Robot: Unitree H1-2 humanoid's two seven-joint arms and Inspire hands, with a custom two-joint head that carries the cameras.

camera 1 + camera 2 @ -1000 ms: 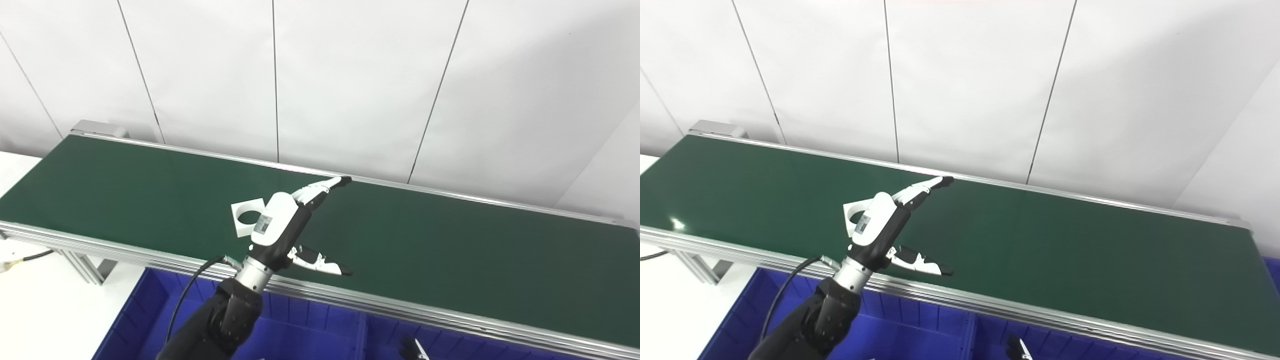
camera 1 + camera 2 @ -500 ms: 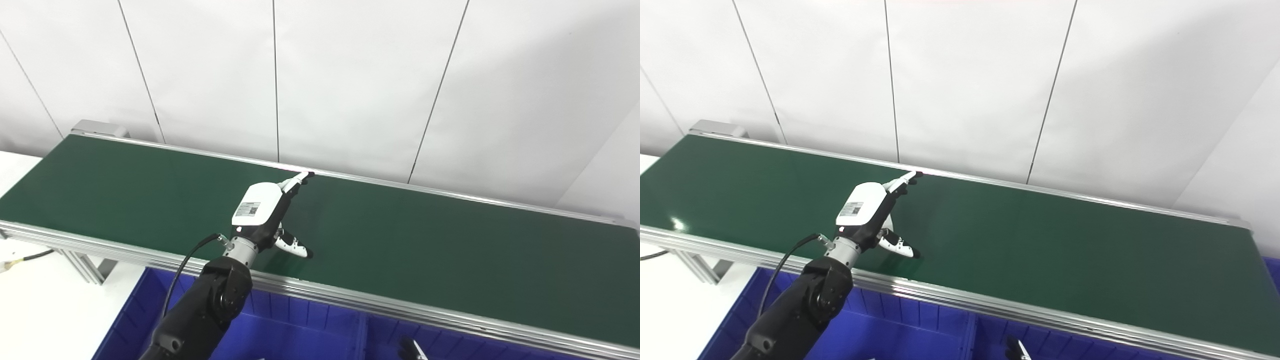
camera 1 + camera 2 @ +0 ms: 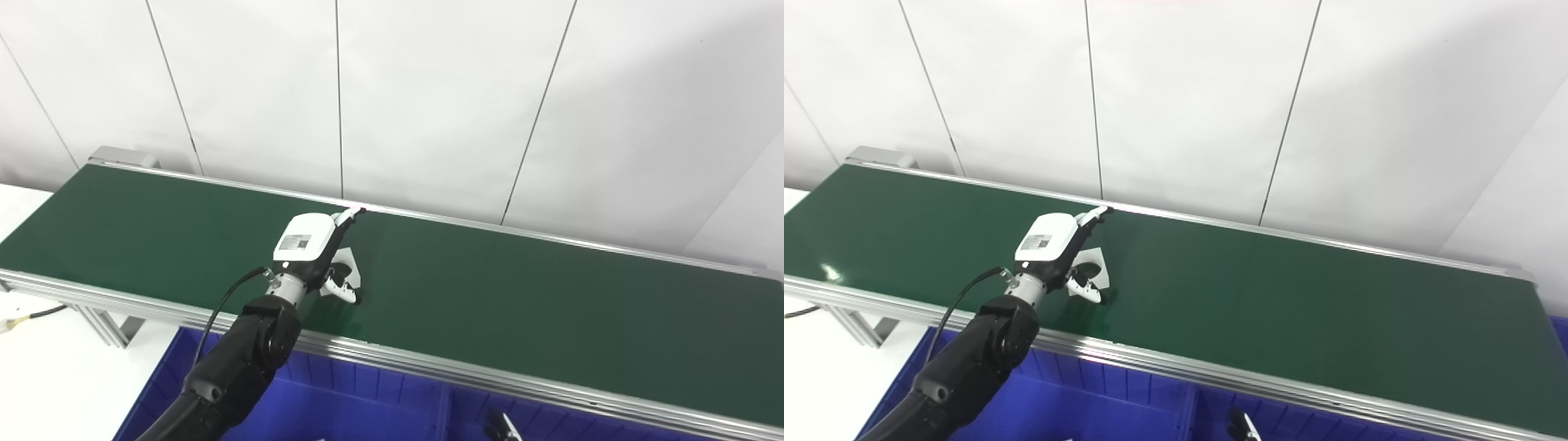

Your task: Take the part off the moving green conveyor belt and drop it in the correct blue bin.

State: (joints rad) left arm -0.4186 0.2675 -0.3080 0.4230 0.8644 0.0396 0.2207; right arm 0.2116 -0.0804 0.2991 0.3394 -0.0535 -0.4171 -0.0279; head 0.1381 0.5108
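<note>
Left eye view: the long dark green conveyor belt with its silver aluminium side rails runs across the frame from upper left to lower right, backed by a white panelled wall. Below the belt's near rail sit the blue plastic bins, split by a divider that rises toward the belt. Past the belt's left end lies a strip of white worktop. The black left arm reaches up over the near rail onto the belt. Its white and black left hand lies over the left-of-centre part of the belt, palm down, with one finger stretched toward the far rail and the thumb curled low toward the near rail. Under that hand rests the flat white square part with a round hole, lying on the belt and showing just right of the palm. The fingers are spread over it, not clamped, and I cannot tell whether they touch it. Of the right hand only a black and white tip shows, below the belt over the bins, and its pose cannot be made out.
</note>
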